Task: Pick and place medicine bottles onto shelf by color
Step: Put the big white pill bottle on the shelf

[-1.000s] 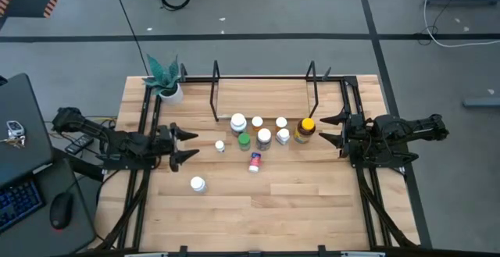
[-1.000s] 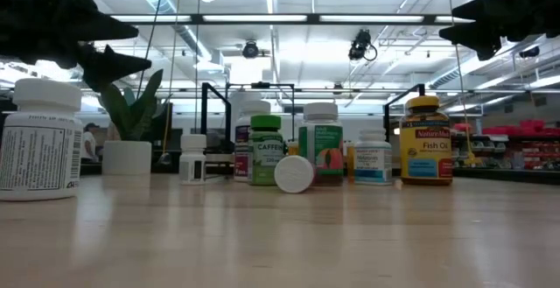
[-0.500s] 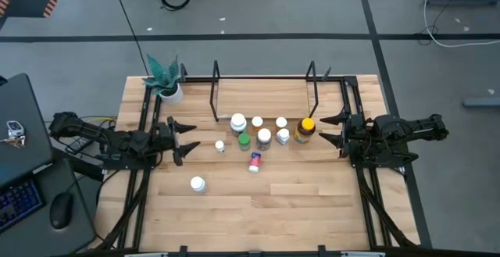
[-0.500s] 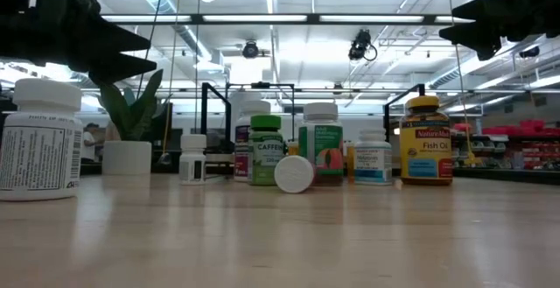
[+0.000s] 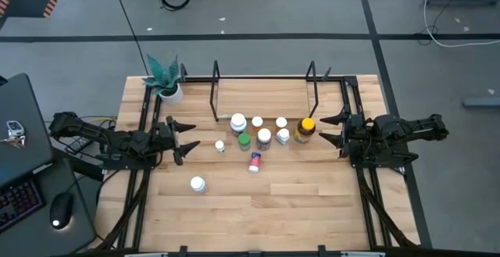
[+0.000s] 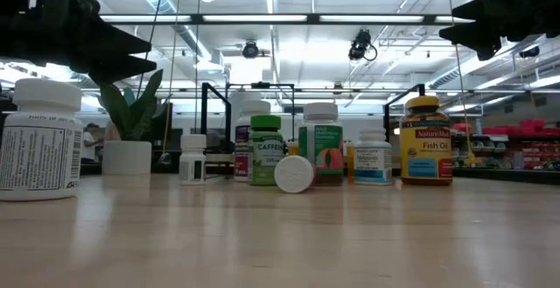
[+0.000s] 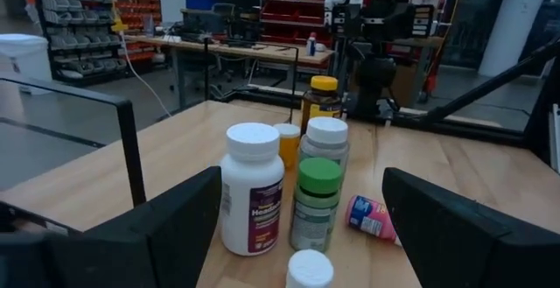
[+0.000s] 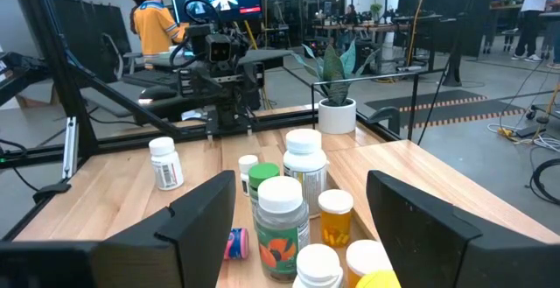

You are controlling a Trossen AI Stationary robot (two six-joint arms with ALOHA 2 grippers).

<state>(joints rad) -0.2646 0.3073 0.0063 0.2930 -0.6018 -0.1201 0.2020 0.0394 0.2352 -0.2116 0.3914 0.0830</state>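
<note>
Bottles (image 5: 262, 137) clustered mid-bench, just before empty shelf (image 5: 264, 93) | left gripper (image 5: 187, 140) wide, near small white bottle (image 5: 219, 145) | right gripper (image 5: 328, 129) part-open beside amber bottle (image 5: 305, 130) | advice: centre jaws, grip below cap.

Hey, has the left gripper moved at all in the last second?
Yes. In the high view the left gripper has shifted slightly toward the potted plant at the table's back edge, away from the lone white bottle. Its jaws stand open.
</note>
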